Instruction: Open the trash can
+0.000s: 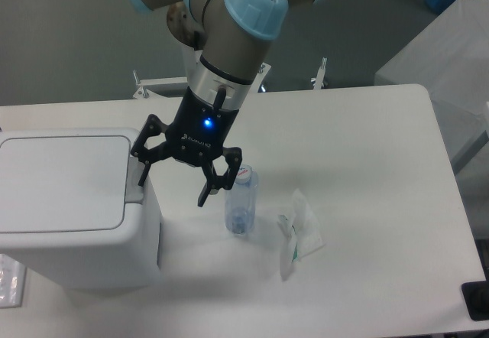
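The trash can [69, 200] is a large white boxy bin at the table's left, its flat lid shut. Its grey push tab [136, 191] sits at the lid's right edge. My gripper [173, 189] hangs just right of the bin with its black fingers spread open and nothing between them. Its left fingertip [143, 173] is right above the push tab; I cannot tell whether it touches. The right fingertip [205, 196] is beside a clear plastic bottle [241, 204].
The clear bottle stands upright just right of the gripper. A crumpled clear plastic wrapper [298, 231] lies to its right. A metal frame [229, 84] runs along the table's back edge. A black object [477, 301] sits at the front right corner.
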